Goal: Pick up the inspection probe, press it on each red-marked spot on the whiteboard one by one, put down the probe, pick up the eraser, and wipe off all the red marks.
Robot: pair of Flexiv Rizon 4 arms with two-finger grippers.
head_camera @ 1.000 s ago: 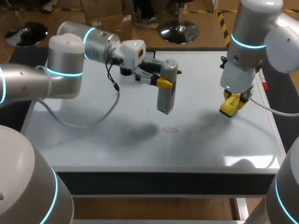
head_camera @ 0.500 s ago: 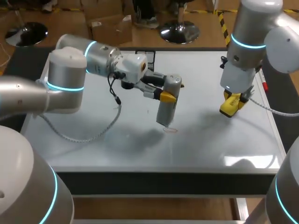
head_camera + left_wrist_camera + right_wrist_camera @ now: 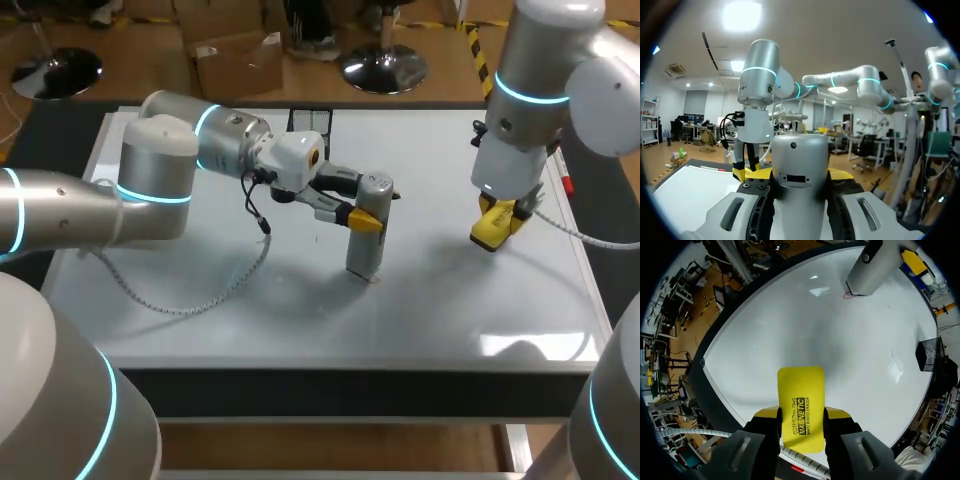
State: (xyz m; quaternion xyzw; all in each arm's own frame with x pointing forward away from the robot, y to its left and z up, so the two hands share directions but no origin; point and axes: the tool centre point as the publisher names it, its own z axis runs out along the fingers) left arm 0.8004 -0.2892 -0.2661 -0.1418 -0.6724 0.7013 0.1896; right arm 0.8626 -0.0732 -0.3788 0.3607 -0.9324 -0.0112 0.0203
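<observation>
Head view, left gripper [image 3: 361,214] clamping upright inspection probe [image 3: 367,242], tip on red mark [image 3: 376,280] mid-whiteboard [image 3: 450,310], right gripper [image 3: 499,216] clasping eraser [image 3: 489,233] near right edge

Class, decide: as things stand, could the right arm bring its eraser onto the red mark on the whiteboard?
Probably not yet. The probe in the left gripper stands on the red mark, covering most of it. Nothing else on the whiteboard lies between it and the eraser in the right gripper.

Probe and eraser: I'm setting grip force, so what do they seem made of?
The inspection probe looks like smooth grey plastic or painted metal, judging by its soft sheen. The eraser looks like matte yellow plastic, flat and glare-free.
</observation>
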